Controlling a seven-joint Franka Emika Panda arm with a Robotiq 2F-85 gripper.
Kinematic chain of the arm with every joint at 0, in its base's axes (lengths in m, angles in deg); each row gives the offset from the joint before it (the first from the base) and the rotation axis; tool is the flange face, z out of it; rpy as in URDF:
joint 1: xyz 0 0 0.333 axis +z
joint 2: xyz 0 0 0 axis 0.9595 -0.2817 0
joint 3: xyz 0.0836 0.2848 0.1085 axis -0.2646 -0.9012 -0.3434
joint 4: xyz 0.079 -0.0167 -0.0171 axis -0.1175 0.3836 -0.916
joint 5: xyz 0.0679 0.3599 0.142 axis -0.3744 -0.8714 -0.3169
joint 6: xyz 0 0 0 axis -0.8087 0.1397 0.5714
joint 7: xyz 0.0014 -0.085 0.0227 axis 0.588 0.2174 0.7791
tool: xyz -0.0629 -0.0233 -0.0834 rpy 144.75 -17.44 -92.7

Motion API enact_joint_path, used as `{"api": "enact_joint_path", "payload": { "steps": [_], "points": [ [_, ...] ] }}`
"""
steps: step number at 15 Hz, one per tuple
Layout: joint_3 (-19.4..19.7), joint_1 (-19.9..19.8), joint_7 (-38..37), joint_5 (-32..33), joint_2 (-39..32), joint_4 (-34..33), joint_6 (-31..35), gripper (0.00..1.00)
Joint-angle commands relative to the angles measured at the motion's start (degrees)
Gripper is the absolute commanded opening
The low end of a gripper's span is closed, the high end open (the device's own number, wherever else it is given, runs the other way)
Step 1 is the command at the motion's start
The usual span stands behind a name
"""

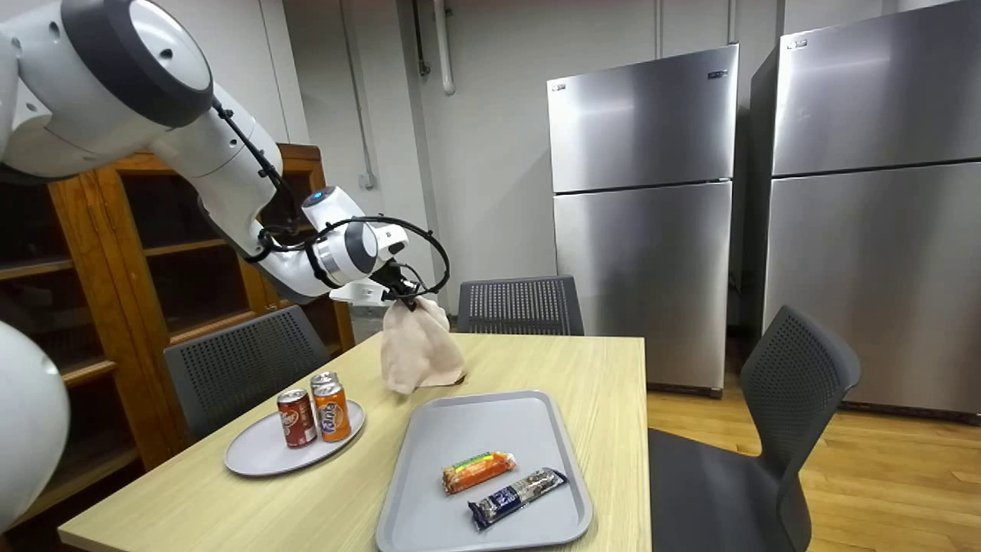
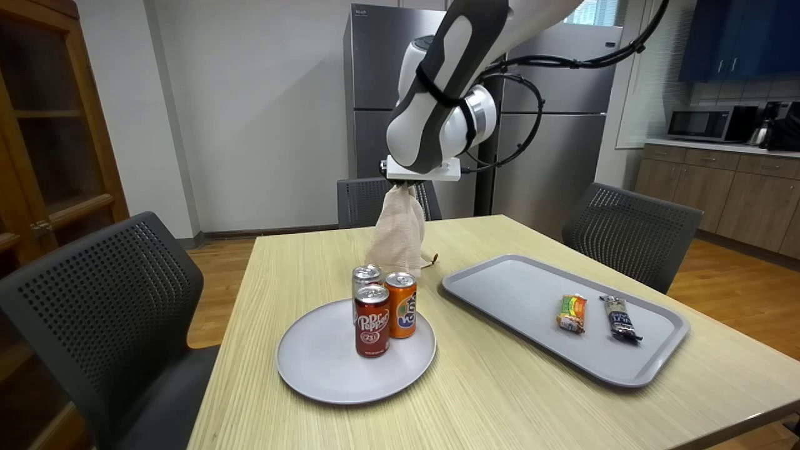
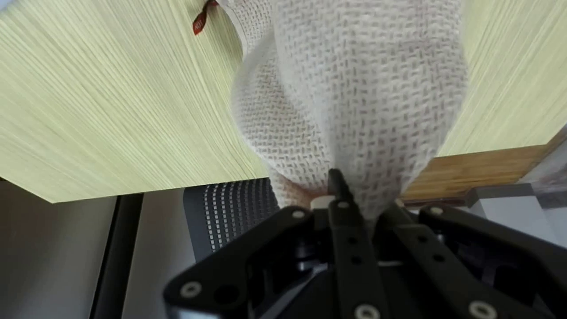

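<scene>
Jaws pinch cloth (image 2: 397,232); silver can (image 2: 366,275) partly hidden.

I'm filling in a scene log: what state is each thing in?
Pincer, shut on the cloth.
Cloth, gripped at its top, bunched and hanging.
Three cans, upright on the plate; opened or not, cannot tell.
Plate, flat on the table.
Two bars, wrapped, lying on the tray.
Tray, flat on the table.
Fridges, shut.
Cabinet, apparently shut.
Chairs, upright.

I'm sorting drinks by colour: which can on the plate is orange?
The Fanta can is orange; the Dr Pepper can is dark red, and the third can, partly hidden, looks silvery.
</scene>
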Motion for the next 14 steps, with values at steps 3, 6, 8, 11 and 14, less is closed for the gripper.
{"api": "enact_joint_path", "payload": {
  "steps": [3,6,8,11,14],
  "points": [
    [-0.16,-0.56,-0.09,-0.19,-2.84,-0.64,-0.95,0.01],
    [-0.13,-0.73,0.04,-0.34,-4.22,-0.65,-1.39,0.01],
    [-0.05,-0.77,0.05,-0.39,-5.10,-0.78,-1.58,0.01],
    [0.02,-0.84,0.15,-0.48,-5.75,-0.80,-1.79,0.01],
    [0.68,-0.31,0.10,-0.24,-5.29,0.23,-1.58,0.33]
  ]
}}
